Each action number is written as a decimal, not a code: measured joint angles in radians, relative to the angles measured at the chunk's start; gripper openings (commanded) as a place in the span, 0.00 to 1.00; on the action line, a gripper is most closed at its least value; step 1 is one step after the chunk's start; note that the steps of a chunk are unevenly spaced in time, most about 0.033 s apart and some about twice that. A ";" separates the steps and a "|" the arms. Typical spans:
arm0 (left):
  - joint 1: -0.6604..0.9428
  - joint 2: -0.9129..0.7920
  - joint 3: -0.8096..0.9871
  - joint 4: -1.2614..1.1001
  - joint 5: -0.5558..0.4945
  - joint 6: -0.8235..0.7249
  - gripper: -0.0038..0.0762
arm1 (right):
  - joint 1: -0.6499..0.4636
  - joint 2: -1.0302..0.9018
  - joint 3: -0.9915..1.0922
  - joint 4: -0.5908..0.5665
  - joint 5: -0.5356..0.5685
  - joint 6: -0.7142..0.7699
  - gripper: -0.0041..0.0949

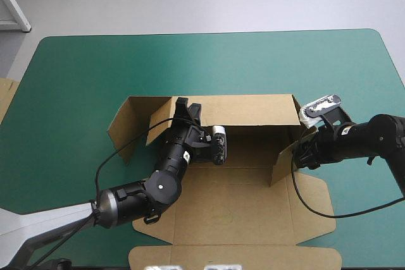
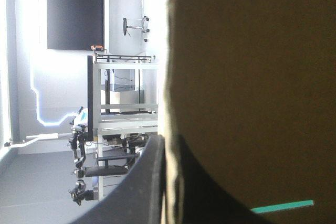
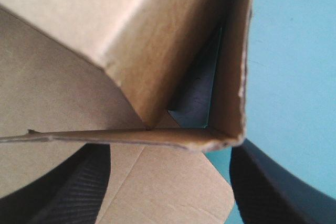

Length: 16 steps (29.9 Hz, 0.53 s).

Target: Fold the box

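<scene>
The brown box (image 1: pixel 240 200) lies mid-table with its back wall (image 1: pixel 253 110) raised and its side flaps standing. My left gripper (image 1: pixel 183 107) is at the back wall's left end, shut on a standing flap. In the left wrist view that board (image 2: pixel 252 77) fills the side beyond my gripper (image 2: pixel 165 145), its edge running down between the black fingers (image 2: pixel 142 182). My right gripper (image 1: pixel 302 151) is open at the right side flap (image 1: pixel 283 159). In the right wrist view the box corner (image 3: pixel 226 129) sits just ahead of the gripper (image 3: pixel 170 153), between its spread fingers (image 3: pixel 278 182).
The teal-green cover (image 1: pixel 82 80) shows all round the box. The lid panel and front flaps (image 1: pixel 234 254) lie flat toward the near edge. An edge of more brown board (image 1: pixel 5 96) shows at the table's left edge.
</scene>
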 measured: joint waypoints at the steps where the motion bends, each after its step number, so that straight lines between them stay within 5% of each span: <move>1: 0.000 0.000 0.005 0.005 -0.003 0.002 0.04 | 0.000 0.000 0.000 0.003 0.000 -0.006 0.66; 16: 0.000 -0.005 0.030 0.034 -0.015 0.023 0.04 | 0.069 0.000 0.008 0.025 -0.102 -0.065 0.66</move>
